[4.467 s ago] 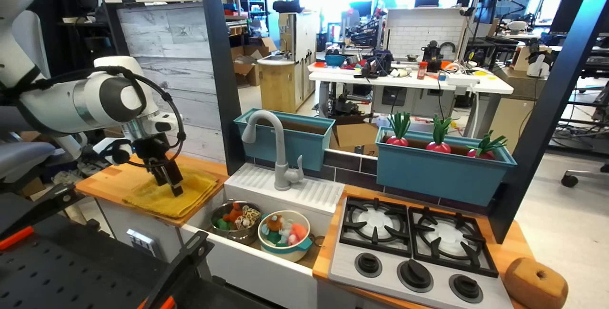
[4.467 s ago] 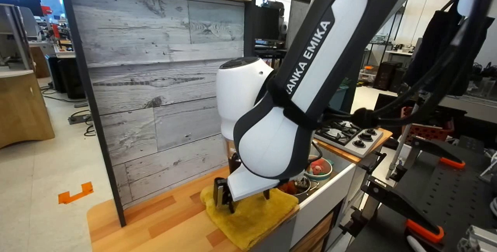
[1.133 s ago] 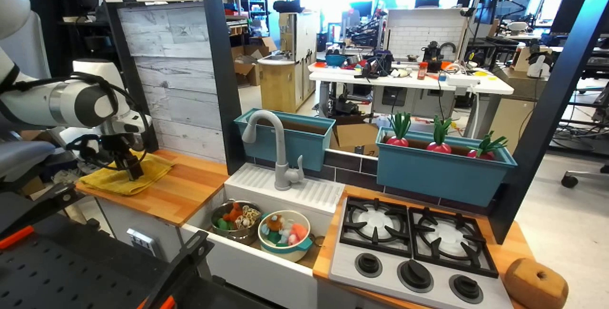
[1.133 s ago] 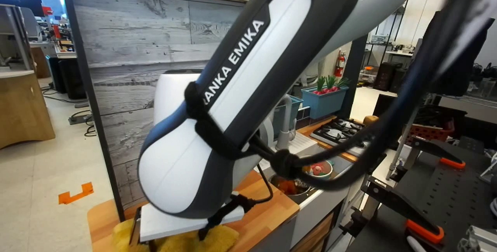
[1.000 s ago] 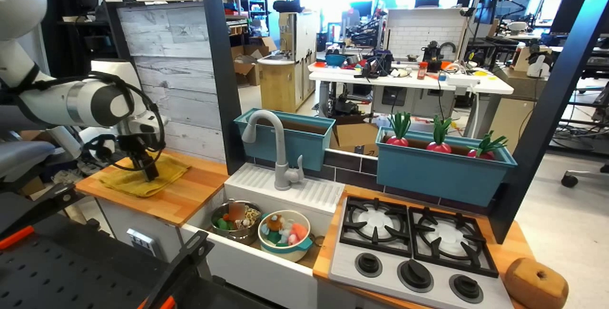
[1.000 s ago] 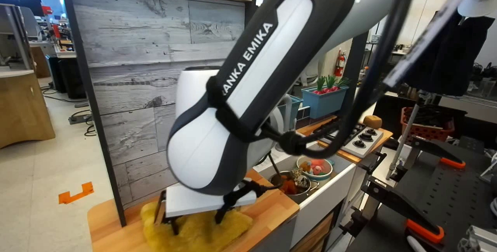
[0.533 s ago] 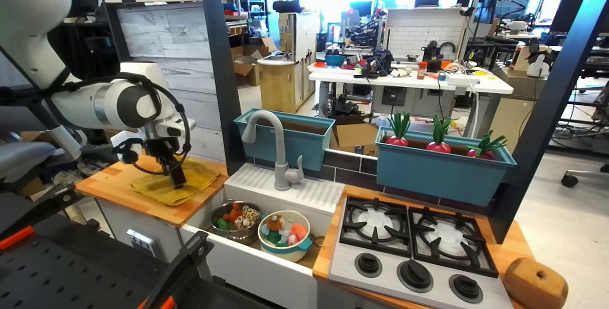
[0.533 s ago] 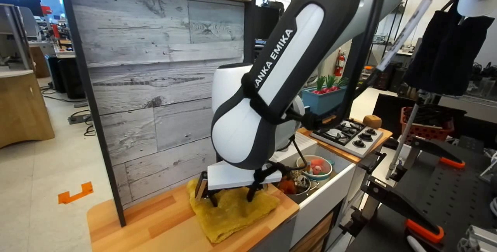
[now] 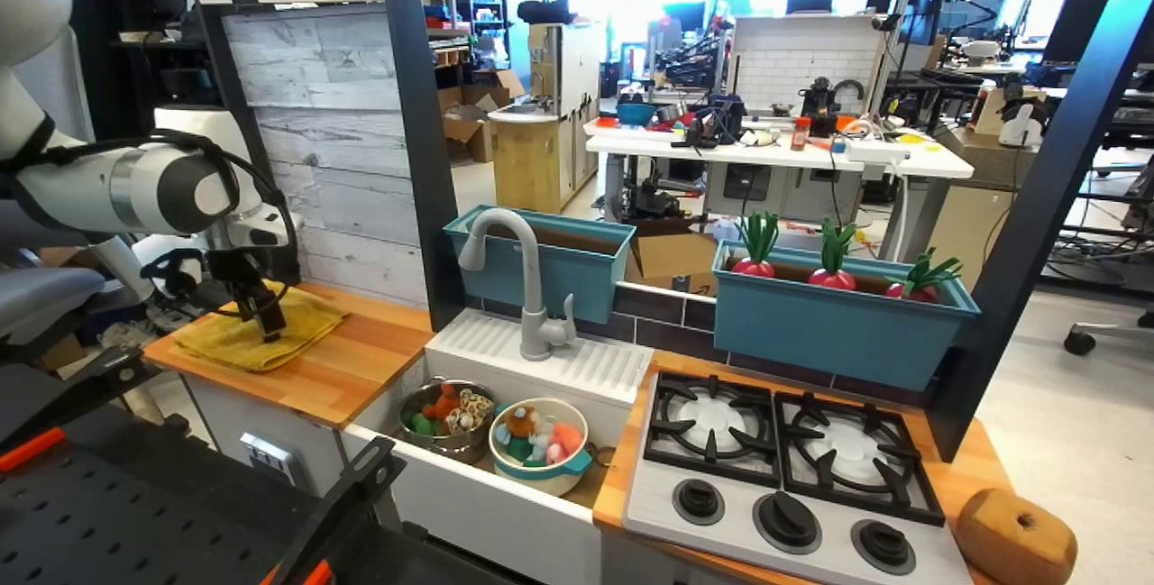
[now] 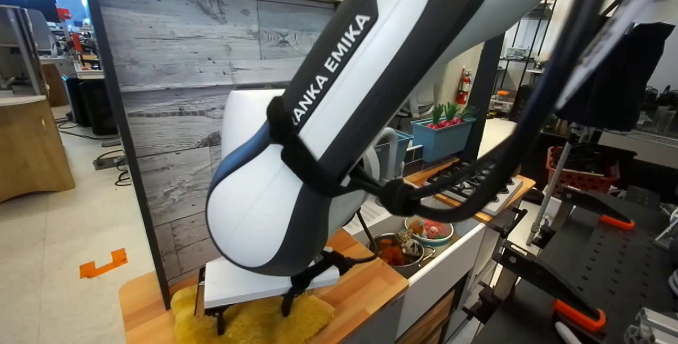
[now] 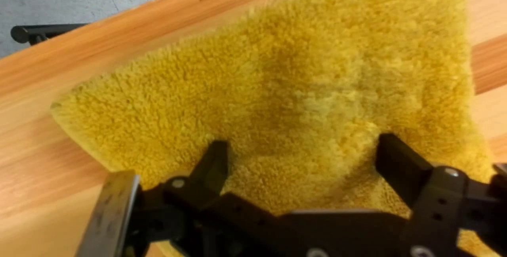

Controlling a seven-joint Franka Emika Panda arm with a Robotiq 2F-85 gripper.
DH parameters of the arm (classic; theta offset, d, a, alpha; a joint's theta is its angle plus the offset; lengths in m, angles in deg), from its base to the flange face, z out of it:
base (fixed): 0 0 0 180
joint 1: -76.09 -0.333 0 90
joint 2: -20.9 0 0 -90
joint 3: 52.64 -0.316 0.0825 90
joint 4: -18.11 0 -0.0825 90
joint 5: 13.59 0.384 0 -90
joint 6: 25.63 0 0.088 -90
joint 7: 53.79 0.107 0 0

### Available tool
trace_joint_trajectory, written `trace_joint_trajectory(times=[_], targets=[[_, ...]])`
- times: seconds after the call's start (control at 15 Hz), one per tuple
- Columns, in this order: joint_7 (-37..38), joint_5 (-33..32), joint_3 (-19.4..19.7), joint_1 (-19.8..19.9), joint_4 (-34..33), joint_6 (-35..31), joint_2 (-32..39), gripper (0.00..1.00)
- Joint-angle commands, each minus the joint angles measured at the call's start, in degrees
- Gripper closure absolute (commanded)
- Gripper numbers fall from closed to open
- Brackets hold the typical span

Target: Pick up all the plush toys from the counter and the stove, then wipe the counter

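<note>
Fluffy yellow cloth (image 11: 245, 75): it lay spread in the middle of the wrist view.
Light brown butcher-block bench (image 9: 361, 351): it carried the cloth, at the left of the frame in an exterior view.
Black two-fingered claw (image 11: 303, 144): it was released; its fingers (image 11: 400, 164) stood widely apart at the bottom of the wrist view, with the tips upon the cloth.
Small soft plush toys (image 9: 442, 405): the orange, green and spotted ones sat inside a shiny round steel pot (image 9: 462, 450), a little left of the lower centre; the brown, teal and pink ones sat inside a round cream-and-teal pot (image 9: 532, 477), just to the right.
White sink (image 9: 487, 517): both pots stood in it, in front of a curved grey faucet (image 9: 530, 287).
Grey-and-black cooktop stove (image 9: 739, 513): it occupied the lower right of the frame.
Brown rounded block (image 9: 1014, 538): it was near the lower right corner, beside the stove.
</note>
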Motion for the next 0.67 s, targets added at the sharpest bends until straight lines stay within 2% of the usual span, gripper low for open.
trace_joint_trajectory(times=[0.0,0.13,0.4,0.53,0.6], targets=[[-5.1,-2.9,0.7,0.3,12.4,-2.6,-11.8,0.0],[-10.0,-3.0,-0.9,1.7,16.3,-9.7,-15.2,0.0],[-20.1,0.5,-6.8,7.6,27.3,-24.7,-24.9,0.0],[-25.9,1.8,-15.2,15.8,32.9,-31.9,-29.2,0.0],[-22.2,2.4,-8.3,8.6,24.8,-26.8,-23.3,0.0]])
